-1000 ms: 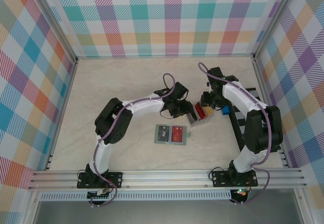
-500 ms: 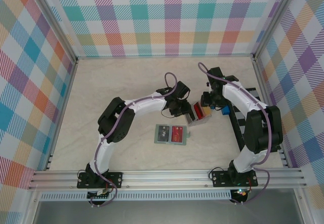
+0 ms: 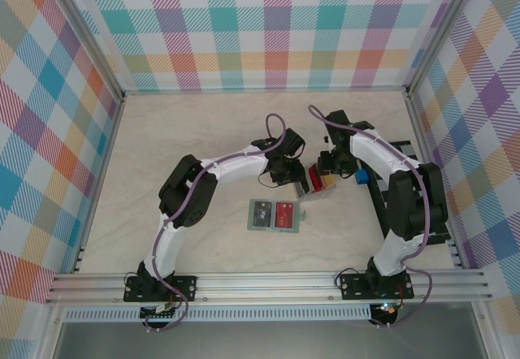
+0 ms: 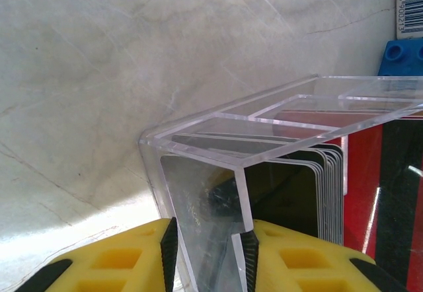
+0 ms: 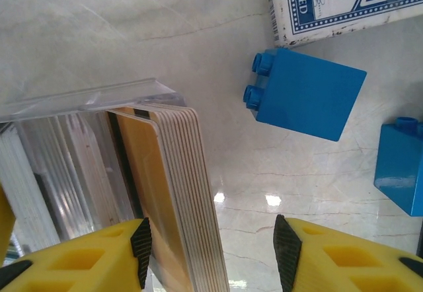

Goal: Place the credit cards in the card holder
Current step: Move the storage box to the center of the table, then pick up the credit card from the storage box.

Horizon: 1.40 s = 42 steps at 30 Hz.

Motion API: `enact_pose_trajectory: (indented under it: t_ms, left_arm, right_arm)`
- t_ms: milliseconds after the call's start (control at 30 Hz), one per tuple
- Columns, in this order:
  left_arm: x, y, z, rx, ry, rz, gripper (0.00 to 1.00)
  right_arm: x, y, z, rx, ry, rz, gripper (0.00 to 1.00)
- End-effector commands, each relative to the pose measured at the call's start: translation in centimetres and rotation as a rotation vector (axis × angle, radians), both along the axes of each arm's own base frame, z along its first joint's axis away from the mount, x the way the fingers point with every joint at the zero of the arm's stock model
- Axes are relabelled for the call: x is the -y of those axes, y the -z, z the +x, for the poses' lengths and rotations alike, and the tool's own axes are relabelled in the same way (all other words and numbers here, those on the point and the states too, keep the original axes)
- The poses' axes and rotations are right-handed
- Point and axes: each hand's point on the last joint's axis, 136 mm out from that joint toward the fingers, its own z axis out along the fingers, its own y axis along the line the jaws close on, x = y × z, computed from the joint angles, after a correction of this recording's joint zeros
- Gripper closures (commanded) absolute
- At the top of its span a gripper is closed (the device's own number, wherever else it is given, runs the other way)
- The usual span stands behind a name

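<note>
Right gripper (image 5: 213, 247) has shifted in over tray (image 4: 284, 110): jaws wide, straddling cards (image 5: 173, 193). Left gripper (image 4: 207, 252) jaws narrow, pinching tray wall. Likely next: pull one for holder (image 3: 297, 219).

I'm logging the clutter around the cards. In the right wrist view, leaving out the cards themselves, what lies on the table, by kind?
Clear card rack: 1
Blue toy bricks: 2
Playing-card pack: 1
Total: 4
</note>
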Motion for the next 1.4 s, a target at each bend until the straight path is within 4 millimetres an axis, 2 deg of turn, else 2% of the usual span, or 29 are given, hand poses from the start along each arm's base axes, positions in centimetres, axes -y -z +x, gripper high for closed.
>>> enact_pose_trajectory:
  t_ms: [0,67,300,433,633,700,833,1133,1367]
  left_arm:
    - [-1.8,1.9,-0.1,-0.037,-0.005,0.081,0.68]
    - [-1.9,1.8,-0.1,-0.037,-0.005,0.084,0.68]
    - [-2.2,1.8,-0.1,-0.033,-0.007,0.097,0.69]
    - [-2.2,1.7,-0.1,-0.031,-0.006,0.094,0.69]
    - [-2.2,1.9,-0.1,-0.036,-0.006,0.095,0.69]
    - [-2.2,2.0,-0.2,-0.040,-0.003,0.095,0.69]
    - [-2.3,2.1,-0.3,-0.043,-0.006,0.097,0.70]
    - [-2.4,1.9,-0.3,-0.037,-0.007,0.095,0.70]
    - [-2.3,1.7,-0.3,-0.035,-0.006,0.088,0.70]
  right_arm:
    - [0.5,-0.1,0.4,0.003,-0.013,-0.043,0.47]
    - [0.9,-0.3,0.5,0.012,-0.010,-0.069,0.48]
    - [1.5,-2.7,0.6,0.082,-0.006,-0.081,0.52]
    - [1.4,-2.7,0.5,0.077,-0.009,-0.077,0.56]
    - [0.3,-2.8,0.3,0.073,-0.020,-0.014,0.68]
    - [0.3,-2.9,0.3,0.075,-0.015,-0.009,0.76]
    - [0.3,-3.5,0.5,0.090,-0.009,-0.008,0.83]
    - [0.4,-5.0,0.4,0.116,0.000,-0.006,0.86]
    - [-0.9,-5.5,0.2,0.108,-0.007,0.075,0.91]
